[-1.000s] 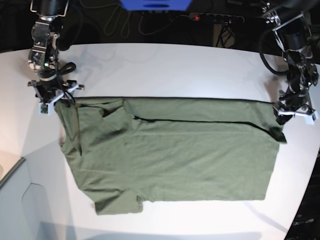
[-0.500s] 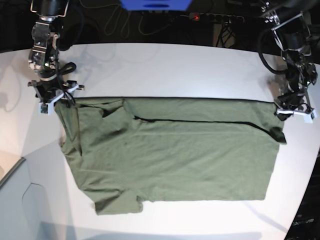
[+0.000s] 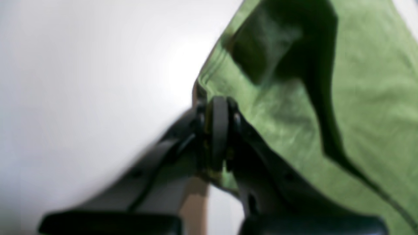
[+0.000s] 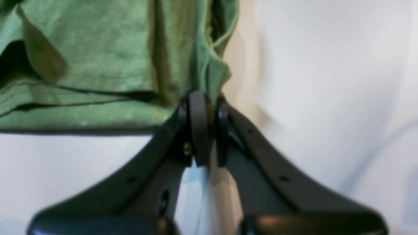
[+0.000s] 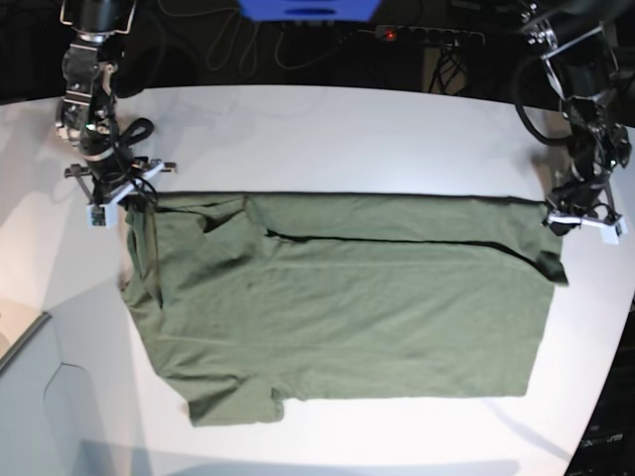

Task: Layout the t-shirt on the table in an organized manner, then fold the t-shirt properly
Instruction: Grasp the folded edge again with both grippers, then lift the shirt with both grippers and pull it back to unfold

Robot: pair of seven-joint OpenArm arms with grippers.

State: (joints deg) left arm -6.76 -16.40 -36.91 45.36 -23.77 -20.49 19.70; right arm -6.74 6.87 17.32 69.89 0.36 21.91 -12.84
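Observation:
The olive-green t-shirt (image 5: pixel 347 307) lies spread across the white table (image 5: pixel 337 129), with its far edge doubled over in a straight band. My right gripper (image 5: pixel 117 194), on the base view's left, is shut on the shirt's far-left corner; the right wrist view shows its jaws (image 4: pixel 202 101) pinching bunched fabric (image 4: pixel 98 65). My left gripper (image 5: pixel 580 220), on the base view's right, is shut on the far-right corner; the left wrist view shows its jaws (image 3: pixel 218 107) closed on the shirt's hem (image 3: pixel 326 98). One sleeve sticks out at the near left.
A power strip (image 5: pixel 427 35) with a red light, cables and a blue object (image 5: pixel 308 8) lie behind the table's far edge. A grey surface (image 5: pixel 40 397) adjoins the table at the near left. The table's curved edge runs close to the left gripper.
My right gripper has shifted slightly toward the far side and inward, closing on the shirt's left corner. My left gripper has moved a little toward the far side. Both have just shut.

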